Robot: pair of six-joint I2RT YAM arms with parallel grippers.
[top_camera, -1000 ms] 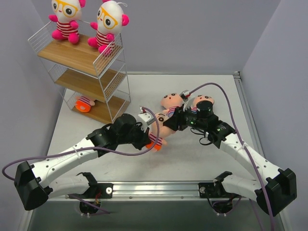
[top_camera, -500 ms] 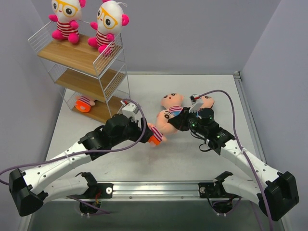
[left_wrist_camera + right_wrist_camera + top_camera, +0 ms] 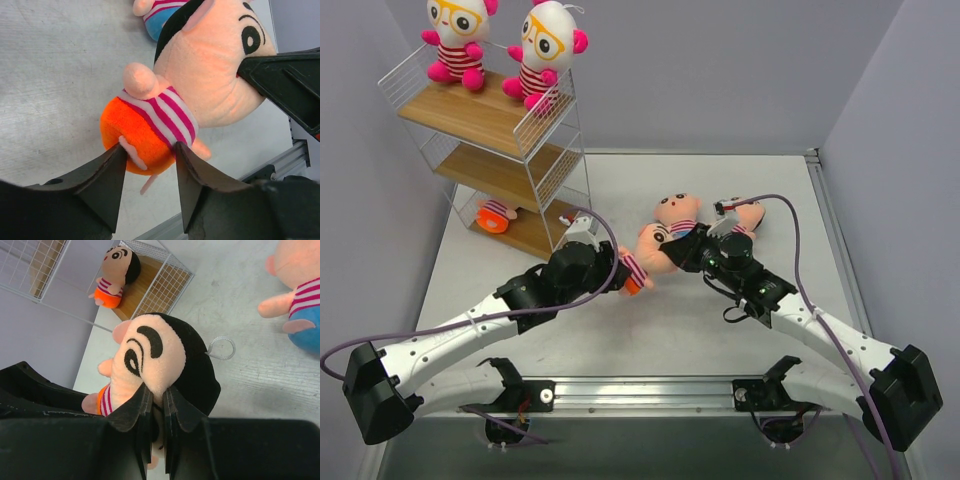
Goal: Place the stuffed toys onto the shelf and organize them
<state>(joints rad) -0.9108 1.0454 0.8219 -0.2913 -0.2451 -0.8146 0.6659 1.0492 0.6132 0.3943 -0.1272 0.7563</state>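
claw [image 3: 156,394] pinching head of peach doll [image 3: 150,365] | second doll [image 3: 114,277] inside shelf [image 3: 150,280]

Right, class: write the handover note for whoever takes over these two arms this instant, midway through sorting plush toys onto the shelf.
The left gripper is closing on the orange bottom of the held doll.
The right gripper is shut on its head.
Done: two white-headed dolls sit on the top tier of the shelf; one orange-bottomed doll lies on the bottom tier.
Left: shelve the held doll, then two peach dolls lying on the table.
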